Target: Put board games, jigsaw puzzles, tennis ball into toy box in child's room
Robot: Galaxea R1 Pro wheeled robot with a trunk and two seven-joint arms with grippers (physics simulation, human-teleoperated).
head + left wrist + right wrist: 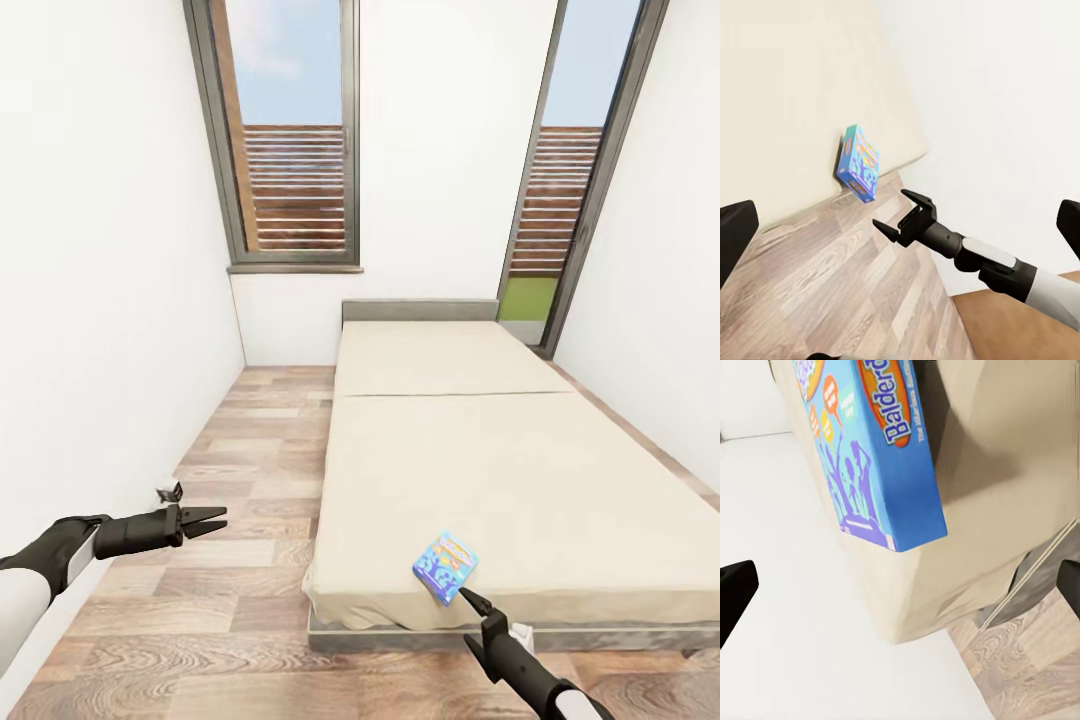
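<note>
The blue game (446, 567) lies at the bed's (520, 470) near edge, just beyond the right gripper (468, 598), jaws open, apart from it. Left gripper (212, 520) hangs open over the floor (250, 480).

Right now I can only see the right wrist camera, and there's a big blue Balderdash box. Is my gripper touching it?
Observer: No. The left wrist view shows the right gripper open, with a gap between it and the blue box.
Operator: Where on the bed is the box?
Observer: The head view shows it by the near edge of the bed, closer to that edge's left corner.
Operator: What's my other arm doing?
Observer: The left gripper hangs open over the wooden floor beside the bed, holding nothing.
</note>
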